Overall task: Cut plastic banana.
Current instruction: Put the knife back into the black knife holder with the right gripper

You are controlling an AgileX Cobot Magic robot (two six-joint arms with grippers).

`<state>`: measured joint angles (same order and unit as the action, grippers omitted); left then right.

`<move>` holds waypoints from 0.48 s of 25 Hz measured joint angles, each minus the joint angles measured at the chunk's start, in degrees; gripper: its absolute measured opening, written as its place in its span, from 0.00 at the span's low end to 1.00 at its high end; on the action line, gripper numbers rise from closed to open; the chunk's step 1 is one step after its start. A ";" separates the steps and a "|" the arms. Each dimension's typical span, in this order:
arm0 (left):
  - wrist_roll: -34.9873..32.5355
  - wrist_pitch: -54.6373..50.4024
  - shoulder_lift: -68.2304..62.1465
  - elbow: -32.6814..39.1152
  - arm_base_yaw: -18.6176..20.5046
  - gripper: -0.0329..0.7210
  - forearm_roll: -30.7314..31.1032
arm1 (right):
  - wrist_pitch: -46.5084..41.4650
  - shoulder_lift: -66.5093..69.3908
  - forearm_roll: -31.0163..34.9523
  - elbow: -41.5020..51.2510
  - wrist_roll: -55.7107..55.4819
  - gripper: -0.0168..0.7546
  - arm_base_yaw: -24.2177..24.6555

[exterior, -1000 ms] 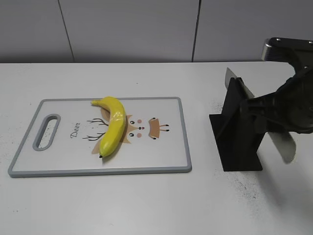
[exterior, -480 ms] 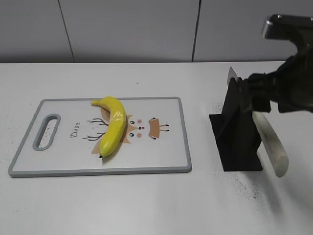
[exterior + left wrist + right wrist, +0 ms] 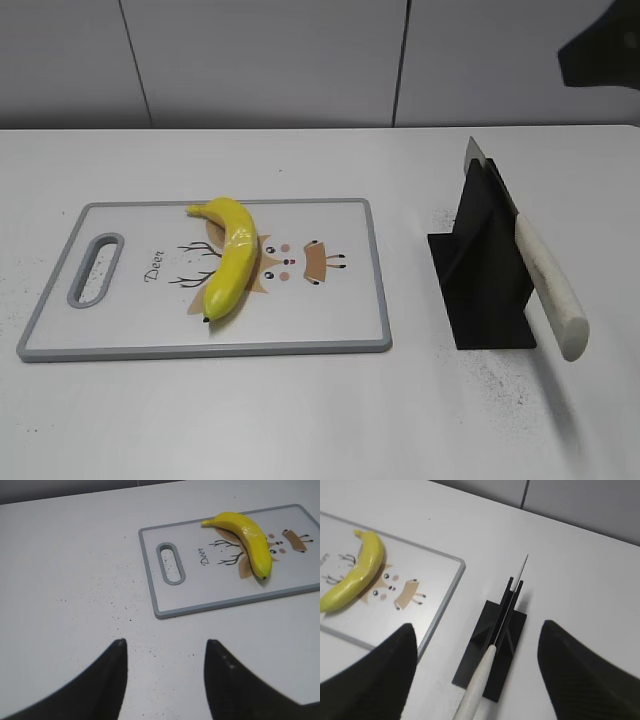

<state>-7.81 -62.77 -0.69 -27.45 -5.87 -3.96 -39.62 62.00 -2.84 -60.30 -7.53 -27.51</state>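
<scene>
The plastic banana (image 3: 230,262) lies on the deer-print cutting board (image 3: 330,310), near the board's middle; it also shows in the left wrist view (image 3: 247,530) and the right wrist view (image 3: 355,577). A knife with a cream handle (image 3: 550,285) rests in a black slotted holder (image 3: 485,285), to the right of the board. My right gripper (image 3: 477,626) is open and empty, high above the knife handle (image 3: 480,680). My left gripper (image 3: 165,642) is open and empty over bare table, left of the board's handle slot (image 3: 170,562).
A dark part of the right arm (image 3: 600,45) shows at the top right corner of the exterior view. The white table (image 3: 300,420) has fine dark specks. A grey panelled wall (image 3: 260,60) runs along the back.
The right arm has risen from around the knife handle and holder up to the top right corner. The knife stays in the holder. The banana and board have not moved.
</scene>
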 joint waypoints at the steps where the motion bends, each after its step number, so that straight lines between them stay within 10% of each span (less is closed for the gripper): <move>1: -0.02 0.00 0.00 0.00 0.00 0.68 0.00 | -2.52 -1.56 1.13 -0.07 3.36 0.76 0.00; 12: 0.02 0.00 0.00 0.00 0.00 0.81 -0.10 | -14.69 -20.26 6.08 14.37 12.05 0.76 0.00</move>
<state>-7.79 -62.77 -0.69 -27.45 -5.87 -4.05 -54.32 41.75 3.24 -45.93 4.53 -27.51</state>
